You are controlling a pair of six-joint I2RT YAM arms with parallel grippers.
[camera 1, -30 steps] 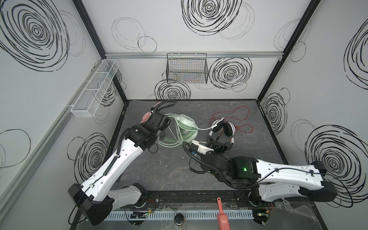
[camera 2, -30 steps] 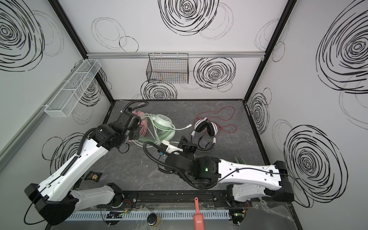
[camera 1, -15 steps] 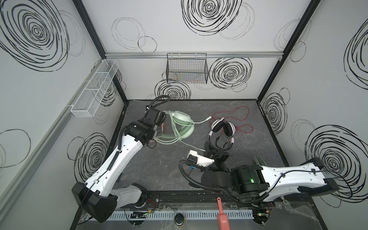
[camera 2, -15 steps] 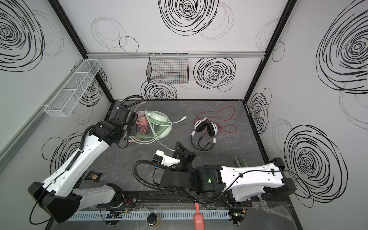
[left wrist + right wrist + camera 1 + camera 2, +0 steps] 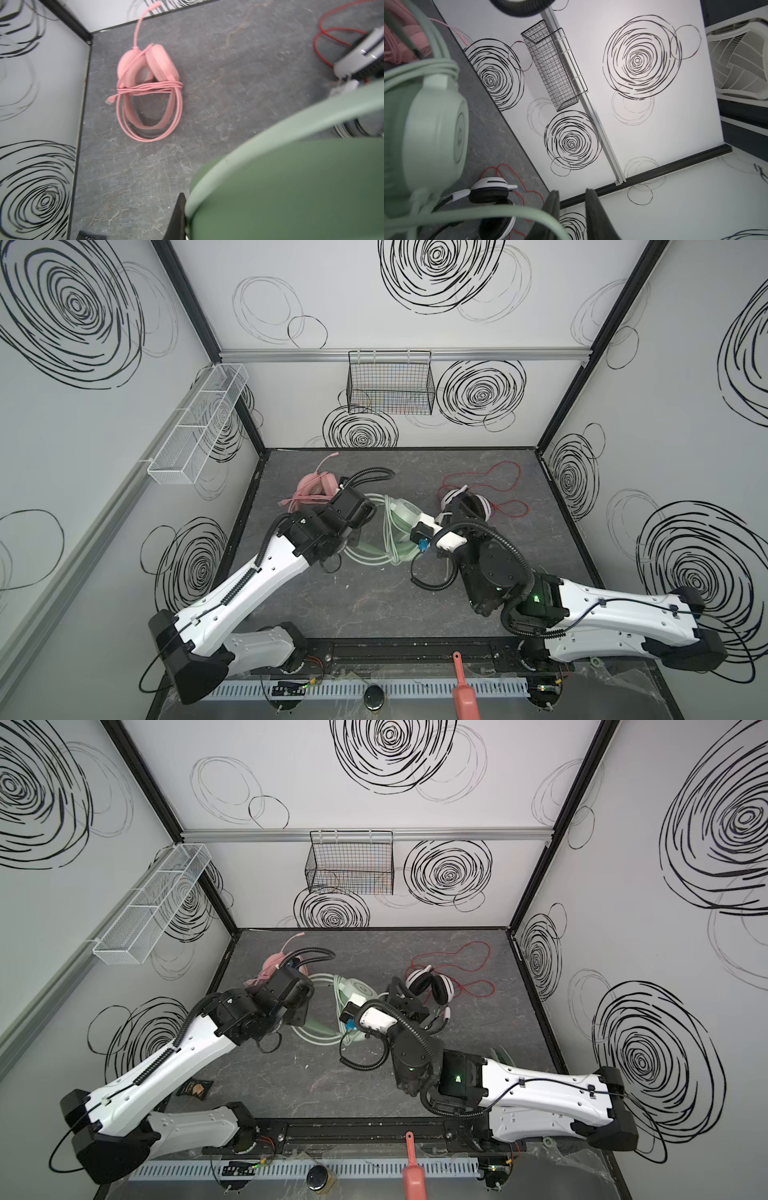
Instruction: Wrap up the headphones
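Note:
The mint-green headphones [image 5: 405, 510] [image 5: 357, 988] are held up above mid-table with pale green cable [image 5: 390, 531] looped around them. My left gripper [image 5: 188, 204] is shut on their headband [image 5: 291, 116]; one black finger shows and the other is hidden behind the green. My right gripper [image 5: 572, 192] [image 5: 397, 990] is open and empty, with the green cable [image 5: 467, 216] passing just beside one finger. The pink headphones [image 5: 316, 489] [image 5: 149, 83] sit at the back left, cable wound round them. The white-and-black headphones [image 5: 473, 504] [image 5: 492, 187] lie to the right, their red cable [image 5: 498, 481] spread loose.
A black wire basket [image 5: 390, 385] hangs on the back wall and a white mesh tray [image 5: 199, 427] on the left wall. A red scoop [image 5: 465, 693] and a small black disc [image 5: 374, 695] lie at the front edge. A small dark packet [image 5: 195, 1088] lies under the left arm.
My right gripper's jaws have parted, and that arm has risen beside the green headset. The left gripper and the green headset have shifted right.

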